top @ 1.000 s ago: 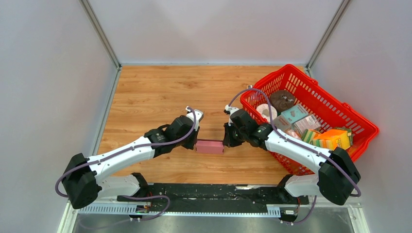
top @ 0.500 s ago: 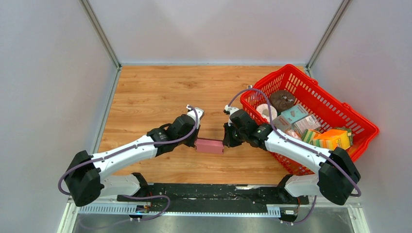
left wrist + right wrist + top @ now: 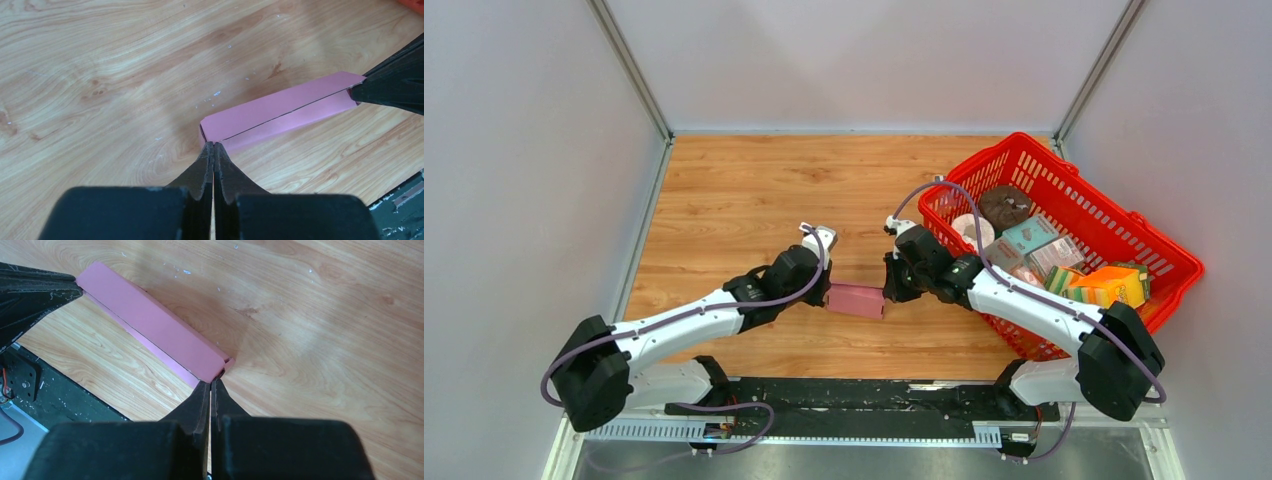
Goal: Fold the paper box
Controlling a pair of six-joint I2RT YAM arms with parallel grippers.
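Note:
The paper box [image 3: 856, 299] is a long pink folded rectangle, held between my two grippers near the table's front middle. In the left wrist view the paper box [image 3: 280, 112] shows a seam along its length, and a shadow lies on the wood beside it. My left gripper [image 3: 827, 293] is shut, its tips [image 3: 213, 144] pinched together on the box's left end. My right gripper [image 3: 886, 290] is shut on the opposite end, its tips [image 3: 211, 381] meeting at the end of the box [image 3: 150, 322], where a small tab sticks out.
A red basket [image 3: 1064, 170] stands at the right, just behind the right arm, holding a teal box [image 3: 1029, 235], an orange box [image 3: 1114, 285] and other goods. Bare wooden tabletop [image 3: 744, 190] stretches to the back and left. Grey walls enclose three sides.
My left gripper has shut on the box's left end, and its arm has shifted slightly nearer. The box's left end has tipped a little. The right gripper has stayed shut in place.

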